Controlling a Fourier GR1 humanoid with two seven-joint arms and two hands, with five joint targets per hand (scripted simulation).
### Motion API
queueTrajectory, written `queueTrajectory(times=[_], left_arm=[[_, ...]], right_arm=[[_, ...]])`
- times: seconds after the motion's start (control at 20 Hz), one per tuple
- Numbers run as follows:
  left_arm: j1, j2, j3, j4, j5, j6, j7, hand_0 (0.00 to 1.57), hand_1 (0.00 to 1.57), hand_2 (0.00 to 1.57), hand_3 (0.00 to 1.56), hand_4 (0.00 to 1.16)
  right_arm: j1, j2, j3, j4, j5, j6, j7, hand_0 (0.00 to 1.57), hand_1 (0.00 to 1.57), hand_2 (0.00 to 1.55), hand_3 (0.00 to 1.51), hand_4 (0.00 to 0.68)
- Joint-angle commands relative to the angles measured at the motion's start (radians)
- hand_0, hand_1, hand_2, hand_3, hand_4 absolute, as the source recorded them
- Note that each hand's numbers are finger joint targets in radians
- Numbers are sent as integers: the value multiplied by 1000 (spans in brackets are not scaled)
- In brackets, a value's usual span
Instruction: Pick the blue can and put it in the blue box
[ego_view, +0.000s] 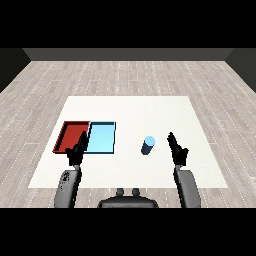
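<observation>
A light blue can (148, 145) stands upright on the white table (150, 112), right of the trays. The light blue tray (102, 137) lies flat beside the red tray (72, 135), with nothing in it. My right hand (177, 149) is raised just right of the can, fingers straight and open, a small gap away from it. My left hand (77, 150) hovers over the near edge where the two trays meet, fingers relaxed and open, holding nothing.
The red tray lies at the left, touching the blue one. The table's near edge runs just in front of both hands. Bare white table stretches behind the can and to the far right.
</observation>
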Motion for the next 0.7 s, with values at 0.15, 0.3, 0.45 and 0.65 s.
queueTrajectory(times=[0.15, 0.3, 0.45, 0.65], left_arm=[[-3, -11, -6, 27, -21, -25, -18, 0, 0, 0, 0, 0], [-57, -58, 29, -90, 79, -43, -220, 0, 0, 0, 0, 0], [-27, -76, 47, -43, 91, -57, -359, 0, 0, 0, 0, 0], [4, -66, 47, -63, 124, -105, -393, 0, 0, 0, 0, 0]], right_arm=[[-36, -47, -70, 18, -32, 68, -22, 0, 0, 0, 0, 0], [-90, 14, -65, -51, -162, 138, -146, 0, 0, 0, 0, 0], [-38, 30, -68, -33, -188, 181, -250, 0, 0, 0, 0, 0], [-63, -42, -130, 41, -242, 278, -296, 0, 0, 0, 0, 0]])
